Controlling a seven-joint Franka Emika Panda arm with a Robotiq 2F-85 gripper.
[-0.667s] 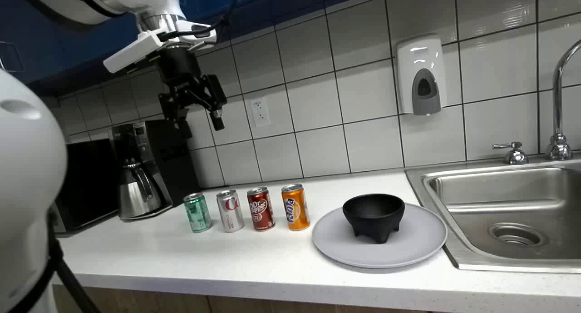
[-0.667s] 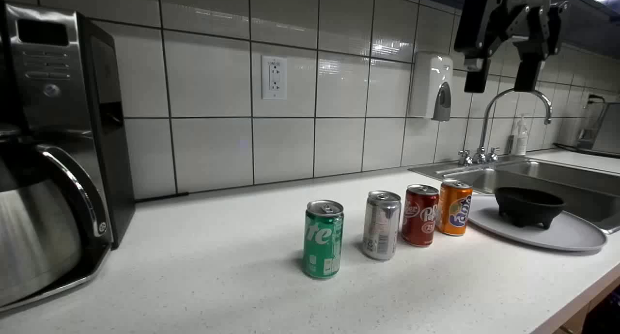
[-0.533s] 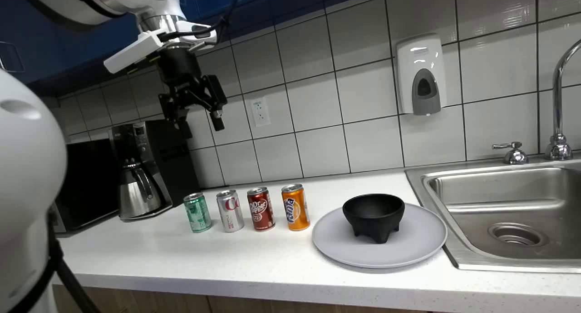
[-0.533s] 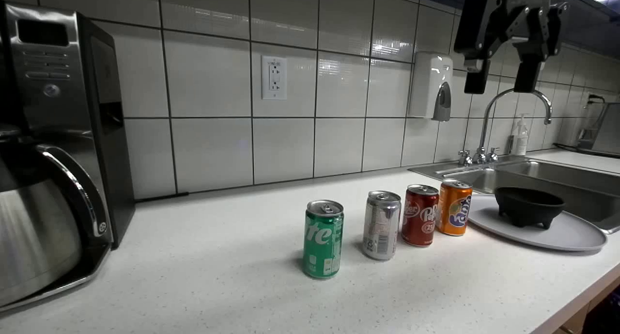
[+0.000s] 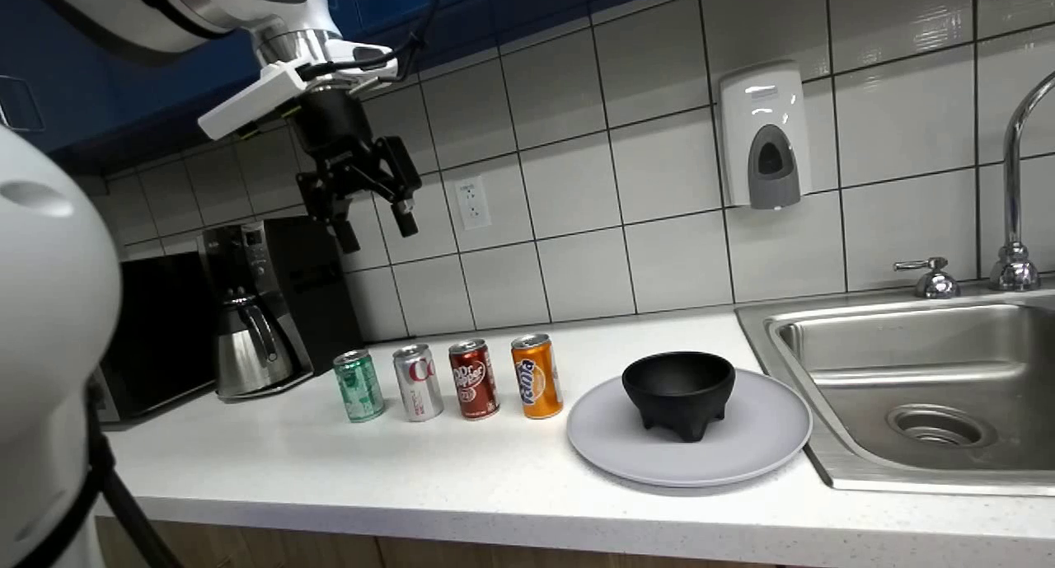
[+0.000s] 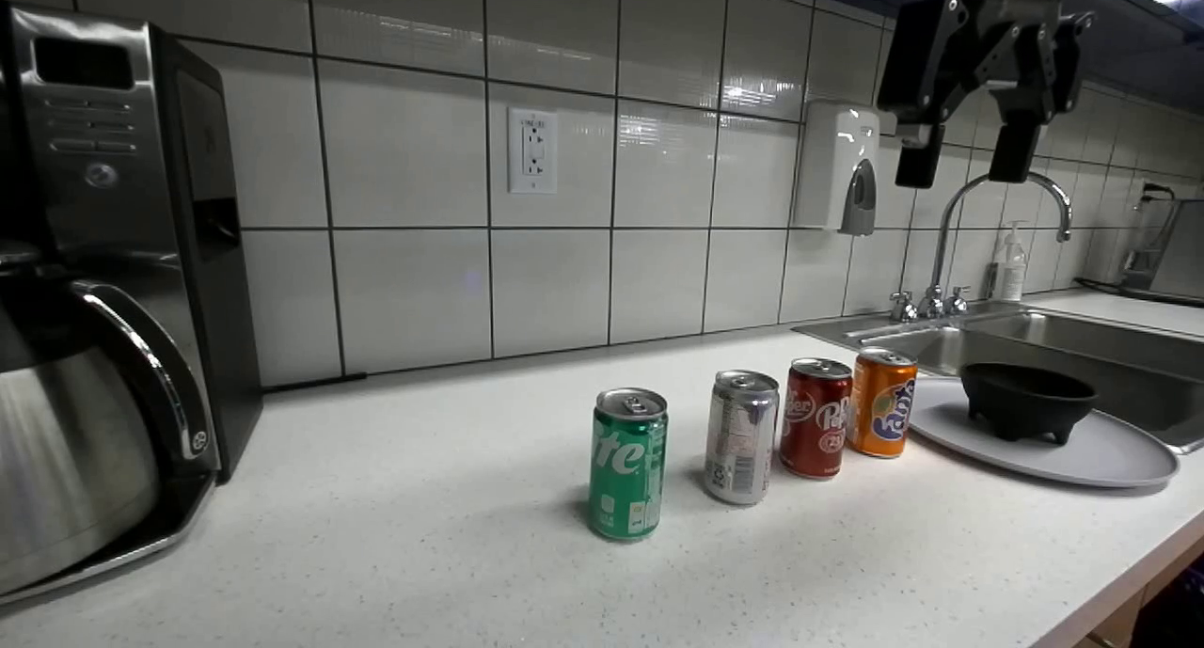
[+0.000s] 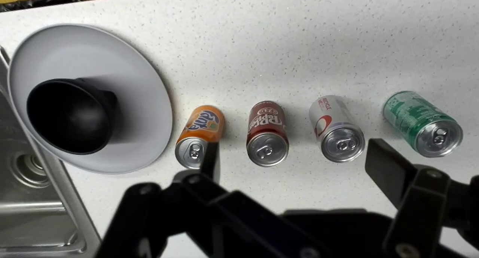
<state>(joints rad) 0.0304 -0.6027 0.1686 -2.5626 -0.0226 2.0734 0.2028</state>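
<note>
Left to right in an exterior view, we see the coffee maker [image 5: 301,288] at mid-left; the green can [image 5: 359,387], lower left of center; the gripper [image 5: 379,238], hanging above the counter [image 5: 330,469] at upper left; and the silver can [image 5: 419,384], red can [image 5: 474,380] and orange can [image 5: 537,378], upright near the center. At lower right the black bowl [image 5: 684,387] stands on the gray plate [image 5: 766,428], beside the sink [image 5: 956,337]. Compared with the preceding frames, we find the gripper slightly lower and farther right here, the cans unmoved. In the wrist view its jaws stand wide, holding nothing, the red can and silver can framed between them. We judge that no can is yet grasped.
</note>
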